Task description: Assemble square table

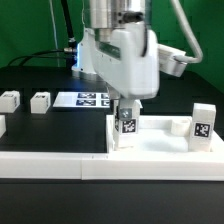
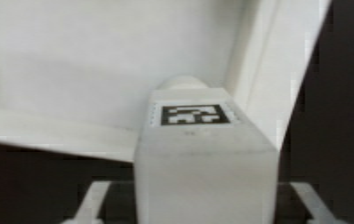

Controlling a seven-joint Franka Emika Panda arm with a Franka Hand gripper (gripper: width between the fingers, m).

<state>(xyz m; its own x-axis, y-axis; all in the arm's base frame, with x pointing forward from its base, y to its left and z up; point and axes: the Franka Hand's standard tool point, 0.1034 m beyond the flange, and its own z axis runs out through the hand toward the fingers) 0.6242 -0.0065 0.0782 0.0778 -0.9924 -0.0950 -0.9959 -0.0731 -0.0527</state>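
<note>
The square table top (image 1: 158,146) lies flat as a white slab at the exterior view's right; its rim (image 2: 263,50) also shows in the wrist view. My gripper (image 1: 125,110) is shut on a stubby white tagged leg (image 1: 127,130), held upright at the slab's corner nearest the exterior view's left. In the wrist view this leg (image 2: 206,160) fills the space between my fingers (image 2: 99,196), tag facing the camera. Whether its lower end sits in a socket is hidden. A second leg (image 1: 203,124) stands upright at the slab's right corner. Three more legs (image 1: 8,100) (image 1: 40,101) lie on the black table at the left.
The marker board (image 1: 90,99) lies flat behind the gripper. A long low white barrier wall (image 1: 50,166) runs along the front of the table, with the slab resting against it. Cables and a stand sit at the back.
</note>
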